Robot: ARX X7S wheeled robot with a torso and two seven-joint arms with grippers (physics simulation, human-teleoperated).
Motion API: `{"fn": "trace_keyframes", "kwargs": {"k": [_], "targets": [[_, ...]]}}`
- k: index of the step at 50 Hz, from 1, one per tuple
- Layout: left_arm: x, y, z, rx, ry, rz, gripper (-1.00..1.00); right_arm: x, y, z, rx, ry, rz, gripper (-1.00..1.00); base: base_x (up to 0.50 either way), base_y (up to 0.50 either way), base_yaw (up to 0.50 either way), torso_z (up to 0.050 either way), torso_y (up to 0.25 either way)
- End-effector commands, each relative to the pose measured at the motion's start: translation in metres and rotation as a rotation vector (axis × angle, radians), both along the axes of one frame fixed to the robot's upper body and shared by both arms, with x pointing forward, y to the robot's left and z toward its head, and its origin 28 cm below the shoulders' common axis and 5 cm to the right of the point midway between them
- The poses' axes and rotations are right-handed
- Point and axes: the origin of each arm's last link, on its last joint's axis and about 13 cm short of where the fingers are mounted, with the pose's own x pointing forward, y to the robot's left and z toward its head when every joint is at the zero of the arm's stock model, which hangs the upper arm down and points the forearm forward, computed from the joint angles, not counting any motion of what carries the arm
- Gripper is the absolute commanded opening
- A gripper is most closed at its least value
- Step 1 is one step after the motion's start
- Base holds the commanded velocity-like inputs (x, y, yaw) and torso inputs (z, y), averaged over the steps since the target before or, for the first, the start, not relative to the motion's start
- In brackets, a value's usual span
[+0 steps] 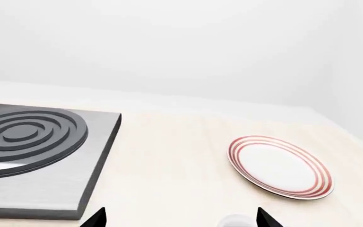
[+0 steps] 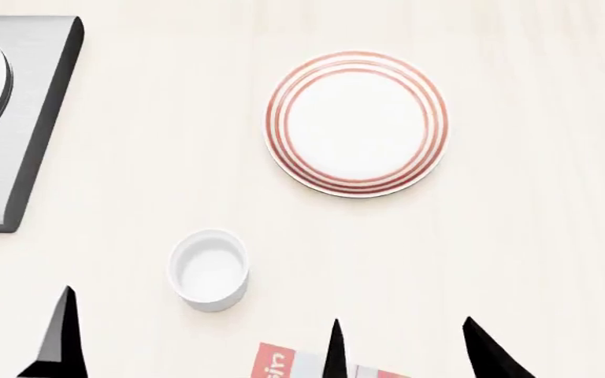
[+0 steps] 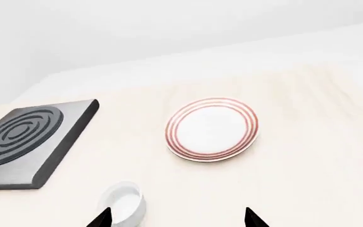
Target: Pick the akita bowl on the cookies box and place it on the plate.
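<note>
The plate (image 2: pixel 356 124) with red rings lies flat on the pale table (image 2: pixel 513 252), and nothing is on it. A small plain white cup (image 2: pixel 209 269) stands nearer the robot, well apart from the plate. A grey stove slab (image 2: pixel 9 118) with dark rings sits far off to the left. At the near edge of the head view, only a corner of the red-and-white cookies box (image 2: pixel 281 365) peeks in. The akita bowl cannot be seen in any picture. The right gripper (image 2: pixel 402 350) shows two dark tips held apart over the box corner, with nothing between them. In the left wrist view, the left gripper (image 1: pixel 181 218) also has its two tips spread wide, and the top of the white cup shows between them. The left tips touch nothing.
</note>
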Motion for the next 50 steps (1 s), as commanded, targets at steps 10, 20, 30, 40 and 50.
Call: {"fn": "trace_keyframes", "kwargs": {"k": [10, 20, 30, 40, 50], "targets": [[0.000, 0.000, 0.002, -0.006, -0.022, 0.012, 1.00, -0.016, -0.010, 0.012, 0.003, 0.232, -0.129, 1.00, 0.00, 0.00, 0.00, 0.000, 0.000], [-0.001, 0.000, 0.002, -0.006, -0.023, 0.010, 1.00, -0.020, -0.005, 0.004, 0.023, 0.276, -0.113, 1.00, 0.00, 0.00, 0.00, 0.000, 0.000], [-0.001, 0.000, 0.002, -0.006, -0.024, 0.008, 1.00, -0.022, -0.003, 0.000, 0.040, 0.309, -0.106, 1.00, 0.00, 0.00, 0.00, 0.000, 0.000], [0.000, 0.000, 0.002, -0.006, -0.023, 0.007, 1.00, -0.023, 0.002, -0.006, 0.054, 0.352, -0.077, 1.00, 0.00, 0.00, 0.00, 0.000, 0.000], [0.000, 0.001, 0.003, -0.008, -0.024, 0.009, 1.00, -0.021, 0.003, -0.012, 0.058, 0.376, -0.073, 1.00, 0.00, 0.00, 0.00, 0.000, 0.000]]}}
